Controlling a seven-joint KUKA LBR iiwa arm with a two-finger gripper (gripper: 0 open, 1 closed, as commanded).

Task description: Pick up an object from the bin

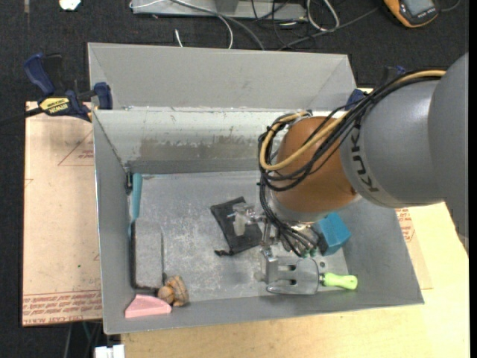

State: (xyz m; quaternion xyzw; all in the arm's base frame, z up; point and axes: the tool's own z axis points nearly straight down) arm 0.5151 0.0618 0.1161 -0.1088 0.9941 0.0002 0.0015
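- The grey metal bin (112, 200) holds a few scattered things, some close together, not heaped.
- The gripper (289, 276) is low over the bin floor, near the front wall and right of centre, under the arm's orange cover (313, 171).
- Whether the gripper is released or clenched cannot be told, and nothing is seen held in it.
- Nearest to it is a green-handled tool (340, 280), lying just beside it on the right.
- A blue block (334, 230) sits above that, by the right wall.
- A black angular piece (232, 226) lies up-left of the gripper.
- In the front left corner are a pink wedge (147, 306), a brown lump (174, 291) touching it, and a dark grey slab (147, 256).
- A teal stick (136, 194) leans on the left wall.
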